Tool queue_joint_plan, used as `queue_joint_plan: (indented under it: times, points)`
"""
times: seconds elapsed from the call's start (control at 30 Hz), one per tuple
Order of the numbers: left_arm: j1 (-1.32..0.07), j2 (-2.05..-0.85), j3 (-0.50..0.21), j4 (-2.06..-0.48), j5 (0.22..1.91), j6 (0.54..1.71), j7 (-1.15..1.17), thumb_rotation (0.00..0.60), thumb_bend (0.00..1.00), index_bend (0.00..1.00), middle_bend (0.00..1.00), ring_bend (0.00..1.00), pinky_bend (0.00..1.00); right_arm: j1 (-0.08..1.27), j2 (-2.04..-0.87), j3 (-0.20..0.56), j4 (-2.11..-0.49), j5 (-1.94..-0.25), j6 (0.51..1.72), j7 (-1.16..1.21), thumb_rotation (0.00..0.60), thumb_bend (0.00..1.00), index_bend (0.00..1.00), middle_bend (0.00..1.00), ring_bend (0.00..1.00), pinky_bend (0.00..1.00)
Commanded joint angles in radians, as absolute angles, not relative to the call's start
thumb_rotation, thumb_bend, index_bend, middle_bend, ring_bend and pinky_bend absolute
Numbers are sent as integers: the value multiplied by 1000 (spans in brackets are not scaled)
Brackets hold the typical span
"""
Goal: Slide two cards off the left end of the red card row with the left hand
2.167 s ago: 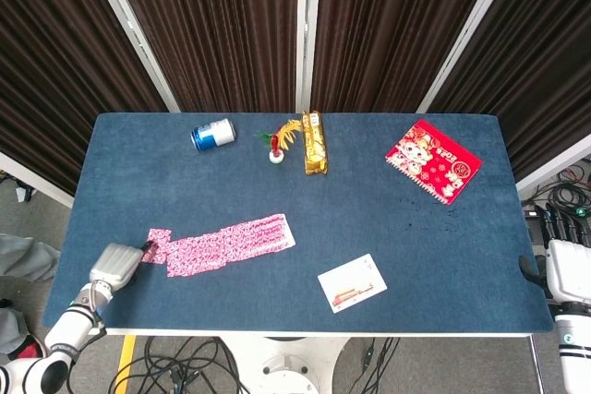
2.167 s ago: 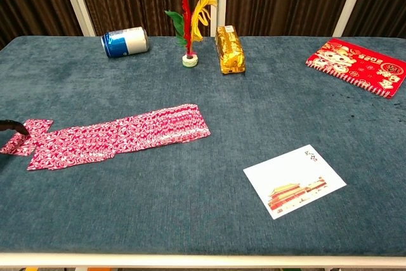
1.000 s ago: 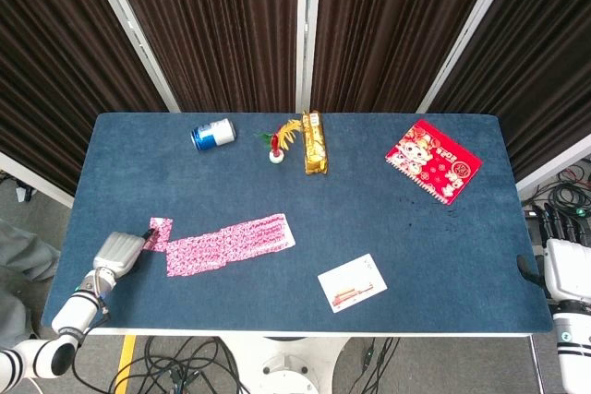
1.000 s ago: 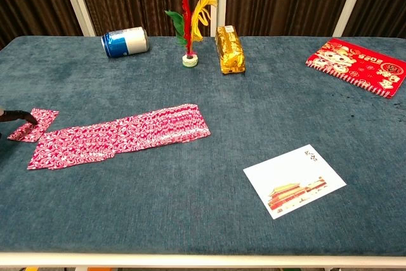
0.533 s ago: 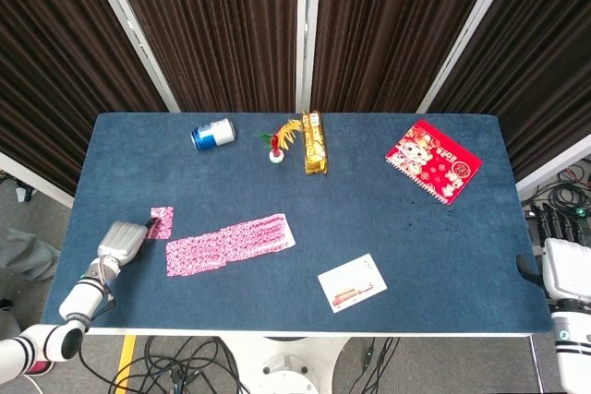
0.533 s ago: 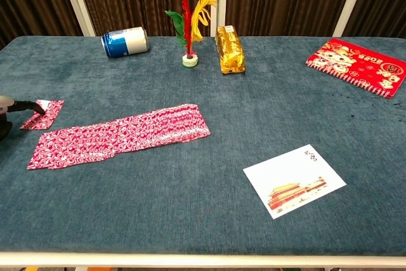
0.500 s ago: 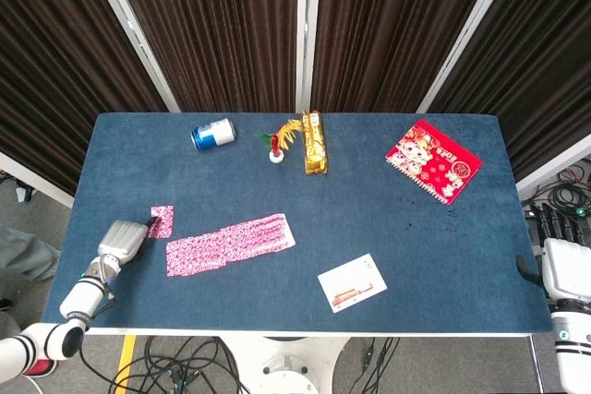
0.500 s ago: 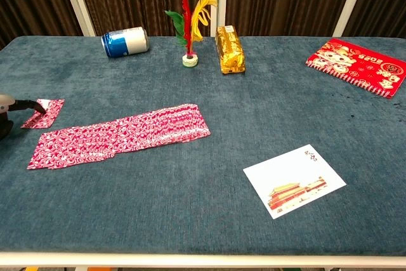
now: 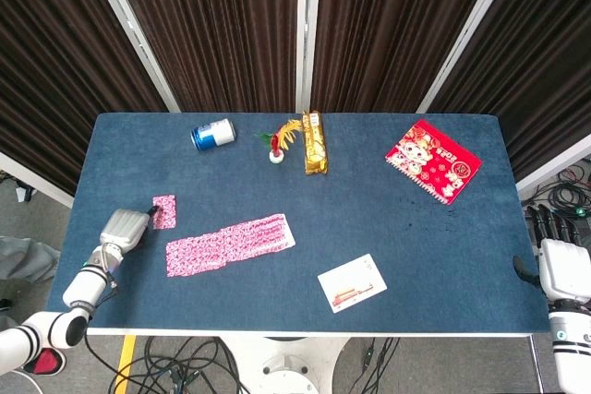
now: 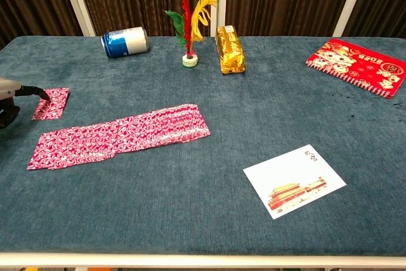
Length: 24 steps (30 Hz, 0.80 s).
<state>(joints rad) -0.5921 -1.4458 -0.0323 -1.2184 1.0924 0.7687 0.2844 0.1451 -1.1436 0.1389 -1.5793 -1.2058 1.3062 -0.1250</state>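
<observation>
Head view, from the left: the left hand (image 9: 122, 228) reaches in over the table's (image 9: 388, 214) left edge, a dark fingertip (image 10: 42, 93) pressing the left edge of the separated cards (image 9: 163, 211). No grip is visible; the cards lie flat under the touch, and the other fingers cannot be made out. These cards sit just right of the hand and clear of the red card row (image 9: 229, 244), which lies nearer the front edge, its long axis running left to right and tilting slightly away at the right end. Bare cloth shows between the separated cards and the row's left end, so the pair appears already off the row. Open table stretches behind the cards toward the blue can (image 9: 212, 133); the left edge is close. A white postcard (image 9: 352, 282) lies near the front, a red booklet (image 9: 433, 161) far right. Beyond the right edge, the right hand (image 9: 560, 266) hangs idle, fingers extended and apart, far from the row.
</observation>
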Motion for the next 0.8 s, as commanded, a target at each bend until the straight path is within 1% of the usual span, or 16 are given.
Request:
queue_joint_plan:
  times: [0.03,0.17,0.33,0.4,0.53,0.8]
  points:
    - [-563,-1379,-16,-1349,1114,856,345,600,759,125,857,841,763,145,-1145,139,-1574,-1206,1305,-117,600,264,0,0,0,0]
    - [-533,-1329,10,-1470,1129,921,400,600,759,125,857,841,763,144,-1147,138,-1569,-1214,1305,-103,600,266,0,0,0,0]
    - [-495,-1299,67,-1578,1155,959,449,600,758,125,857,841,763,144,-1142,139,-1569,-1224,1308,-89,600,264,0,0,0,0]
    - [-481,-1301,93,-1599,1169,970,475,600,756,125,857,841,763,143,-1137,140,-1573,-1228,1312,-85,600,262,0,0,0,0]
    - [-461,-1313,119,-1621,1183,984,492,600,754,125,856,841,763,139,-1128,144,-1581,-1229,1323,-84,600,262,0,0,0,0]
    - [-441,-1338,130,-1622,1219,1003,486,600,754,125,856,841,763,137,-1122,147,-1592,-1218,1324,-92,600,260,0,0,0,0]
